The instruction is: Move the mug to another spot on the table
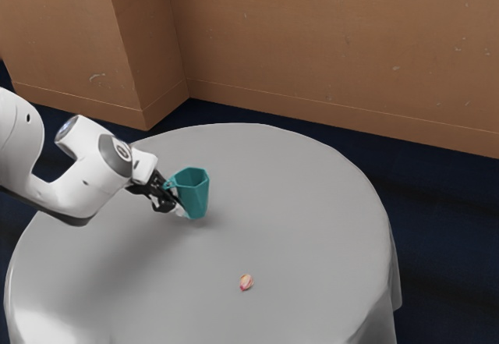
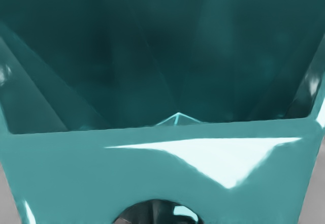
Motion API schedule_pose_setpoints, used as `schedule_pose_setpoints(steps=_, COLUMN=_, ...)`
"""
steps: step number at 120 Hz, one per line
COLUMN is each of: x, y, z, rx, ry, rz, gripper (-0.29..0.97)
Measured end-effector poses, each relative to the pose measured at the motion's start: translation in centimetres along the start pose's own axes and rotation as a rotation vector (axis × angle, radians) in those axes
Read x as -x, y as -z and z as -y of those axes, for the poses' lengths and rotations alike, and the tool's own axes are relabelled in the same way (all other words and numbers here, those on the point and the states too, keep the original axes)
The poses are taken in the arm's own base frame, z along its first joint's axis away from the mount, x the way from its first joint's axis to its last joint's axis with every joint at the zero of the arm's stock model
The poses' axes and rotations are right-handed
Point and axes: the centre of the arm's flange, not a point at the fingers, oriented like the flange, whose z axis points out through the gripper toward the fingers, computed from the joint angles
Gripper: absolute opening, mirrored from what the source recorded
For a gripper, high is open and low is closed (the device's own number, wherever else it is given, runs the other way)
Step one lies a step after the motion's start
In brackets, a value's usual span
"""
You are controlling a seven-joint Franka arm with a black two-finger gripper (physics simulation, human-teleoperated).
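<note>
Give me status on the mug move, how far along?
Done: the gripper is at the teal mug, against its arm-side wall. In hand: the grasp; I cannot tell if it is gripped or lifted. Left: carry it elsewhere on the table, set down, release.

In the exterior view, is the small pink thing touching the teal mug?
No, the small pink thing lies by itself on the table, well apart from the mug.

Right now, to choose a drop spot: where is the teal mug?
In the exterior view, the teal mug is over the table, left of centre, at the gripper; a small pink object lies nearer the front edge.
</note>
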Motion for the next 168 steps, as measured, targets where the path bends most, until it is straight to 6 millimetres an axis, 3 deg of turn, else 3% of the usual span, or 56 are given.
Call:
schedule_pose_setpoints(steps=24, x=1.3, y=-0.3, z=-1.9, rx=0.003, ry=0.011, rz=0.012, gripper=-0.03)
schedule_pose_setpoints(steps=55, x=3.0, y=0.4, z=-1.8, rx=-0.018, ry=0.018, rz=0.026, gripper=-0.02)
schedule_pose_setpoints(steps=76, x=3.2, y=0.1, z=-1.9, rx=0.007, ry=0.013, rz=0.021, gripper=0.35)
schedule_pose_setpoints(steps=99, x=3.7, y=0.1, z=-2.1, rx=0.021, ry=0.015, rz=0.023, gripper=0.55)
schedule_pose_setpoints(steps=146, x=2.8, y=6.3, z=-4.8, rx=-0.035, ry=-0.02, rz=-0.009, gripper=0.66)
schedule_pose_setpoints(steps=163, x=2.8, y=8.7, z=-3.4, rx=-0.077, ry=-0.011, rz=-0.023, gripper=0.67)
schedule_pose_setpoints(steps=168, x=1.9, y=9.6, z=-2.4, rx=-0.094, ry=-0.06, rz=-0.007, gripper=0.67)
